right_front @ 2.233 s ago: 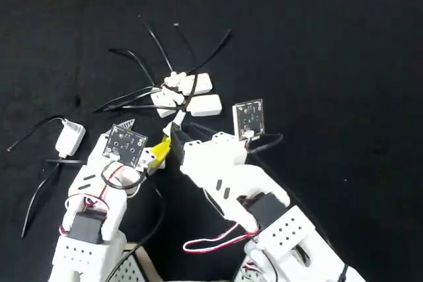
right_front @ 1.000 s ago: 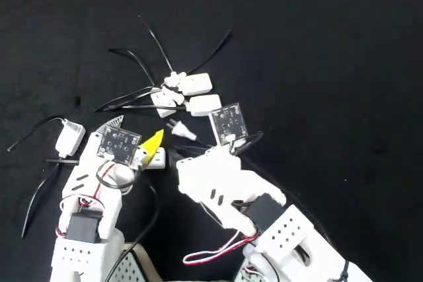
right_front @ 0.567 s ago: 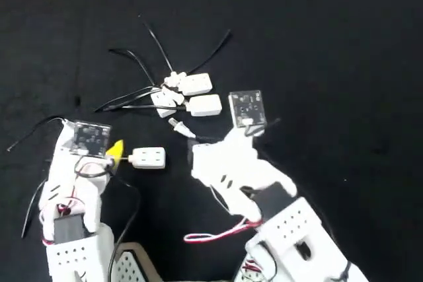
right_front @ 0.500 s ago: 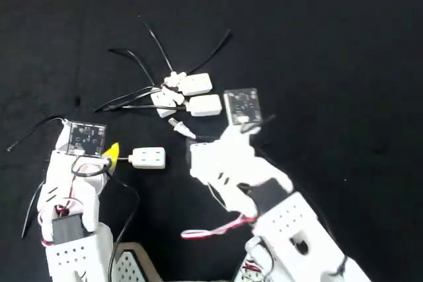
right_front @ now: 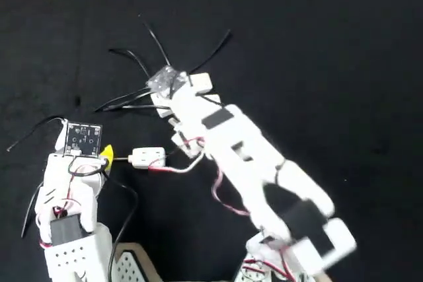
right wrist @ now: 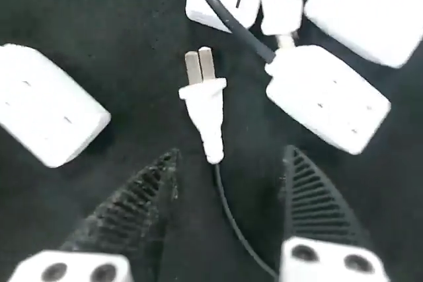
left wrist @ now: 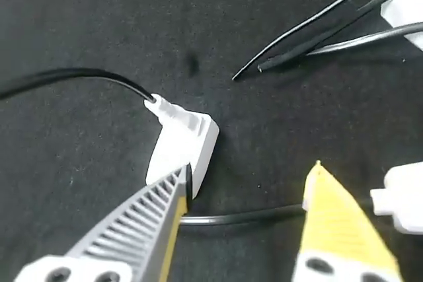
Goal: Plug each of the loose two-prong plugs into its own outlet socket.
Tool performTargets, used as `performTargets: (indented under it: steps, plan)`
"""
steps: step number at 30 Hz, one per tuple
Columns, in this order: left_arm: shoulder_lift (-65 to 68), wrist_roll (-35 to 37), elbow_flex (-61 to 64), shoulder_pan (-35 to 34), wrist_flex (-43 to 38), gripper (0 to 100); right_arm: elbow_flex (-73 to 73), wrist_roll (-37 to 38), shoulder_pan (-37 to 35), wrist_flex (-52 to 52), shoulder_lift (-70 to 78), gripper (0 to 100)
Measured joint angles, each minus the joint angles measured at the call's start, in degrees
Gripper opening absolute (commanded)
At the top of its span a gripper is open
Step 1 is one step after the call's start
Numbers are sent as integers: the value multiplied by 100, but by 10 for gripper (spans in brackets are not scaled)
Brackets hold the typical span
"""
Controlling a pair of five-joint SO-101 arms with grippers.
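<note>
Left gripper (left wrist: 251, 170) is spread wide with nothing held, low over the black table (right_front: 344, 64) at its near left side; a white socket block (left wrist: 182, 146) on a black cord lies flat right at the tip of the grey finger (left wrist: 142, 212), can't tell if they actually touch; a thin black cable (left wrist: 244, 214) runs across the gap between the fingers; another socket (right_front: 147, 157) sits just past the yellow finger (left wrist: 334, 219), apart from it.

The right arm (right_front: 244, 153) is stretched out over the bunch of sockets mid-table; right gripper (right wrist: 231, 155) is wide open too, empty; the loose two-prong plug (right wrist: 205, 100) lies flat just ahead of the gap, prongs pointing away from the gripper, touching neither finger; one socket block (right wrist: 49, 123) is off to one side of it, another block (right wrist: 327, 107) to the other, and two more (right wrist: 360, 11) lie beyond.
</note>
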Motion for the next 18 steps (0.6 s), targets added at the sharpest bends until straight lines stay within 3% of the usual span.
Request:
performTargets:
  steps: [7,12,18]
  plan:
    - [0,-237,0,158,299,272,-97,484,9,-35,554,229]
    - [0,-431,0,281,413,272,-132,923,9,-35,756,9]
    - [0,-431,0,299,413,272,-132,1073,26,35,765,11]
